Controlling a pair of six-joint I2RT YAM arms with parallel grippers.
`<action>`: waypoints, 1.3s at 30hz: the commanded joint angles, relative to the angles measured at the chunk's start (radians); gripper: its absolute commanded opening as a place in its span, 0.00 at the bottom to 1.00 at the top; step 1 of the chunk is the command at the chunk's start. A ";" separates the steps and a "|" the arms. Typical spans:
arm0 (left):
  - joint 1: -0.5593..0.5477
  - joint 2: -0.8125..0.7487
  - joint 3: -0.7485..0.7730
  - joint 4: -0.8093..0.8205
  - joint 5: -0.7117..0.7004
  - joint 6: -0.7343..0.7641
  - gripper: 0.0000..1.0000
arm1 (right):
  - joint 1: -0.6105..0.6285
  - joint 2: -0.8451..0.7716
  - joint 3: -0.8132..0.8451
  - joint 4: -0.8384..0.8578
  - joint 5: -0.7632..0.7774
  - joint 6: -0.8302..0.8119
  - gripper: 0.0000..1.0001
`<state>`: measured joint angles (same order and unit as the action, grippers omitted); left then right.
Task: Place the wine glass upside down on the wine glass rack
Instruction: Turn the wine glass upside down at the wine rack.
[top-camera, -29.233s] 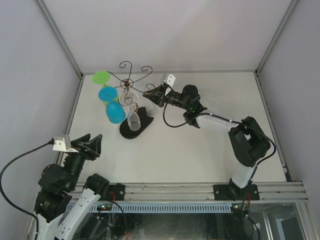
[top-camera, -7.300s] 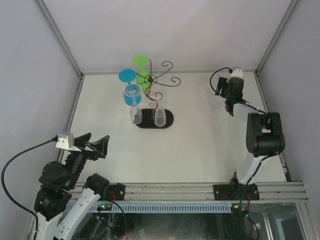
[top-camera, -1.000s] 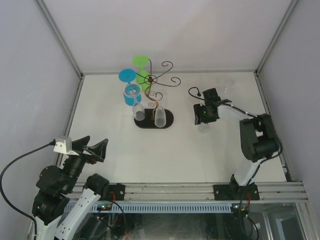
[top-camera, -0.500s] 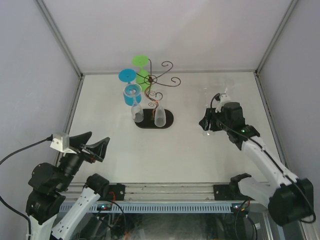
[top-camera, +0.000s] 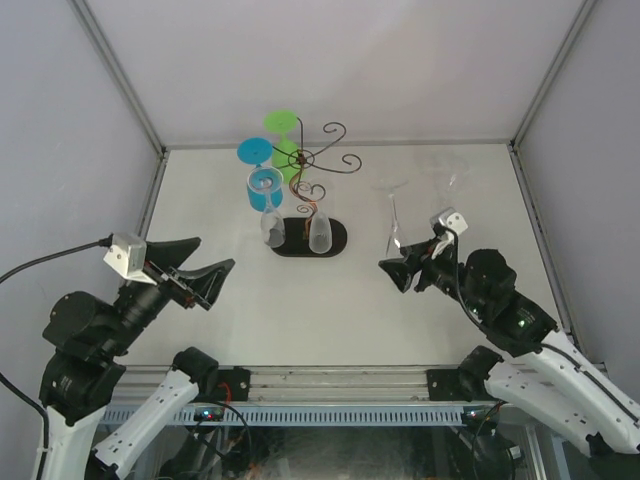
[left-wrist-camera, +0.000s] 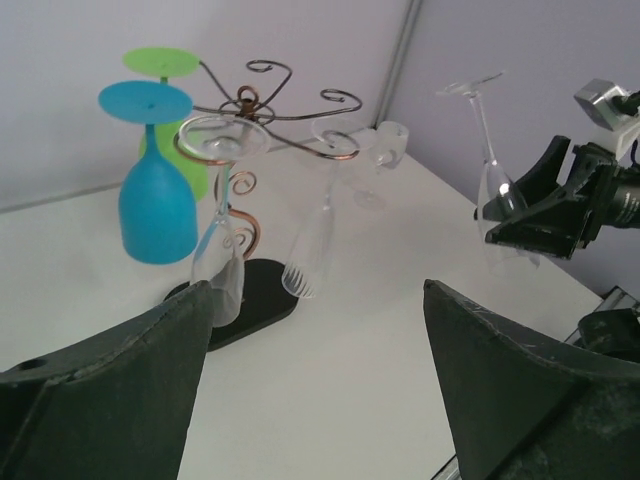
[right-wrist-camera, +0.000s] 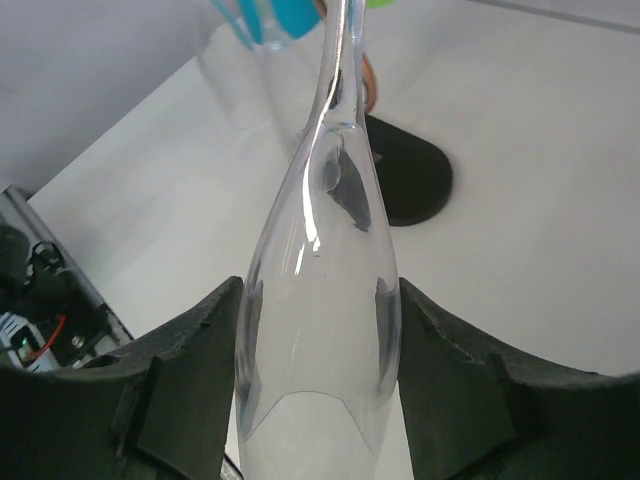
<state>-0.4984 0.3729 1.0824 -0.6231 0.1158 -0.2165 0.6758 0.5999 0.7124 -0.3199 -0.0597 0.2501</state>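
Note:
The wine glass rack (top-camera: 310, 160) stands at the back left of middle on its black oval base (top-camera: 338, 238), also seen in the left wrist view as the rack (left-wrist-camera: 262, 105). A blue glass (top-camera: 263, 187), a green glass (top-camera: 282, 124) and two clear glasses (top-camera: 320, 232) hang on it upside down. My right gripper (top-camera: 405, 258) is shut on the bowl of a clear wine glass (top-camera: 391, 215), foot uppermost, right of the rack and apart from it. The bowl (right-wrist-camera: 320, 390) fills the gap between the fingers (right-wrist-camera: 180, 370). My left gripper (top-camera: 215, 253) is open, holding nothing, at the near left.
Another clear glass (top-camera: 452, 176) stands on the white table near the back right corner; from the left wrist it shows as a small glass (left-wrist-camera: 387, 148) behind the rack. Grey walls enclose the table on three sides. The rack's base (right-wrist-camera: 412, 180) lies to the left of the held glass.
My right arm has drawn back towards the near edge with the clear glass still held. The left arm has risen and shifted slightly right, jaws opened wider.

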 joint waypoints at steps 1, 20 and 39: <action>0.008 0.055 0.066 0.093 0.105 -0.004 0.88 | 0.182 -0.002 0.020 0.114 0.148 -0.057 0.36; -0.069 0.104 0.050 0.227 0.238 -0.138 0.86 | 0.604 0.203 0.027 0.469 0.488 -1.009 0.37; -0.353 0.161 -0.085 0.548 0.088 -0.247 0.78 | 0.652 0.163 -0.046 0.703 0.417 -0.924 0.29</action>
<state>-0.8444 0.5499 1.0386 -0.2592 0.2306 -0.3759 1.3060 0.7685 0.6701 0.2180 0.3820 -0.7704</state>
